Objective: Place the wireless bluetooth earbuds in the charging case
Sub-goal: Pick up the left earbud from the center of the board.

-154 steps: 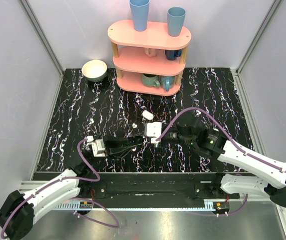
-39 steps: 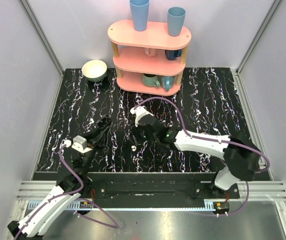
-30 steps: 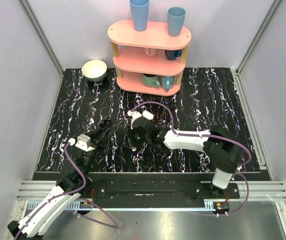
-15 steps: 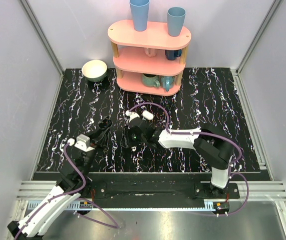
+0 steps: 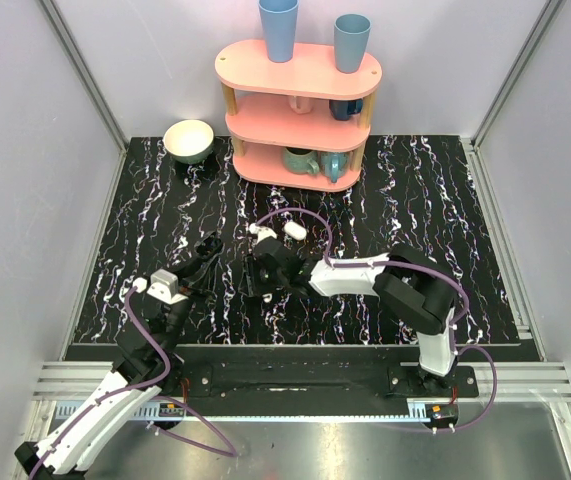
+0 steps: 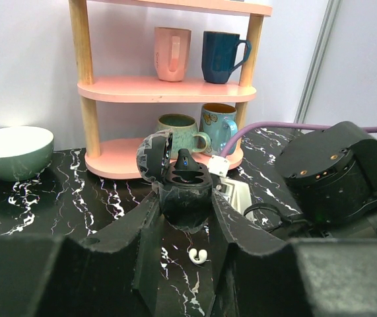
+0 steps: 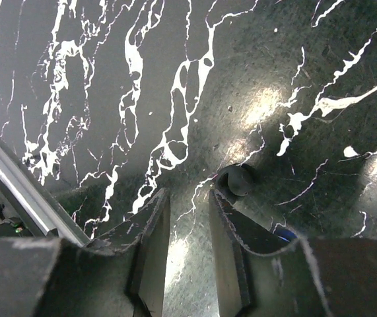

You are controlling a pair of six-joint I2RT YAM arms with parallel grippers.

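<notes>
Bright and even from overhead in the top view, with soft, faint shadows only. Pale glare patches on the glossy dark worktop [image 7: 261, 105] in the right wrist view. Blurred and murky up close around the left tool [image 6: 185, 218]; sharp further back.

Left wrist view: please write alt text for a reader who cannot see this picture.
The left gripper holds a dark round charging case, lid open, over a black marbled table. Behind it stand a pink shelf with mugs and a green bowl at left; the right arm and its dark wrist fill the right side.
</notes>
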